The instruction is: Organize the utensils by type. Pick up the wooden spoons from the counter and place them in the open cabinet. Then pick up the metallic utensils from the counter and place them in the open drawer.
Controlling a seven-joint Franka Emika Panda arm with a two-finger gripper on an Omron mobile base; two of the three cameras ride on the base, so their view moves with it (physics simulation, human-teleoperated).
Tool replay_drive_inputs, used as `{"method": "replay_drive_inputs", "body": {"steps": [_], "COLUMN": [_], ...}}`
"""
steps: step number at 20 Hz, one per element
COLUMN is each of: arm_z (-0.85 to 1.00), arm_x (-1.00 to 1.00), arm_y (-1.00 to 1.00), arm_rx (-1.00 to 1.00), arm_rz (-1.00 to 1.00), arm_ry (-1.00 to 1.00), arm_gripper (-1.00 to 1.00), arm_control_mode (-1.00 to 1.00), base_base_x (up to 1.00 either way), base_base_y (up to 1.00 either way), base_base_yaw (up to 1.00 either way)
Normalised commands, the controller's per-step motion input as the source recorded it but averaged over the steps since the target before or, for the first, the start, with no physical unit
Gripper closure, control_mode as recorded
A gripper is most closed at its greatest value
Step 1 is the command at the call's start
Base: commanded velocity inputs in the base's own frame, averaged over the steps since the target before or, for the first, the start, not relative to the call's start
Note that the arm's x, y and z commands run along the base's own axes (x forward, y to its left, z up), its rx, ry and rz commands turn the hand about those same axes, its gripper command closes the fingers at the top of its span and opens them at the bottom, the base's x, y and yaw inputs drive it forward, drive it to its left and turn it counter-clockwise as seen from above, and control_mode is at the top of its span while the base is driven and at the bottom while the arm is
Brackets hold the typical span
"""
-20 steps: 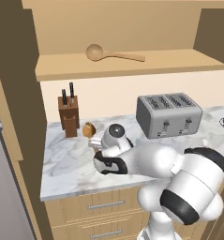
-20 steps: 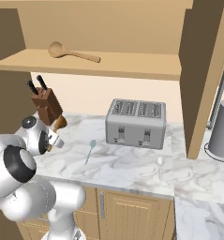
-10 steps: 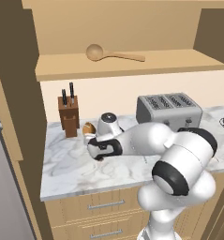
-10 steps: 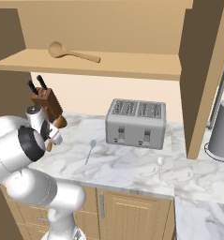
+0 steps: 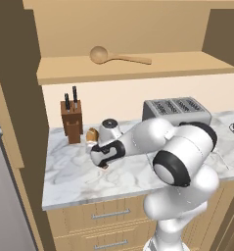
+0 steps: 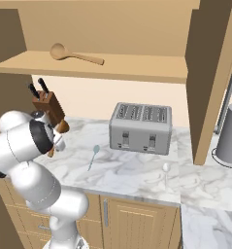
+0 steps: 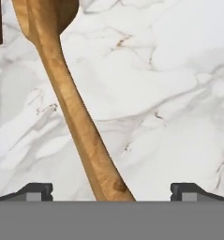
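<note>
One wooden spoon [image 5: 119, 56] lies on the shelf of the open cabinet [image 5: 187, 61]. The second wooden spoon [image 7: 69, 101] lies on the marbled counter [image 5: 74, 179] beside the knife block, its bowl [image 5: 92, 134] peeking out behind my hand. My gripper [image 7: 111, 192] hovers low over its handle, open, with one fingertip on each side of it and apart from it. A bluish metallic utensil [image 6: 93, 155] lies in front of the toaster, and a whitish one [image 6: 165, 171] lies further right. The open drawer is out of view.
A knife block [image 5: 72, 120] stands at the counter's back left, close to my hand. A silver toaster [image 6: 140, 127] sits mid-counter. A grey canister [image 6: 231, 135] stands at the far right past a wooden partition [image 6: 207, 78]. A tall wooden wall [image 5: 13, 98] bounds the left.
My hand has swung left and down along the counter toward the knife block, ending low over the second wooden spoon's handle. The utensils have not moved.
</note>
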Motion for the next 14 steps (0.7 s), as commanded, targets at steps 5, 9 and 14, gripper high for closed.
{"method": "replay_drive_inputs", "body": {"steps": [5,9,14], "arm_z": [-0.22,-0.08,-0.11], "arm_x": [0.00,0.00,0.00], "arm_y": [0.07,0.00,0.00], "arm_rx": [0.00,0.00,0.00], "arm_rz": [0.00,0.00,0.00], "arm_ry": [0.00,0.00,0.00], "arm_gripper": [-1.00,-1.00,1.00], "arm_control_mode": [-1.00,-1.00,-1.00], "base_base_x": [0.00,0.00,0.00], "base_base_y": [0.00,0.00,0.00], "base_base_yaw": [0.00,0.00,0.00]}}
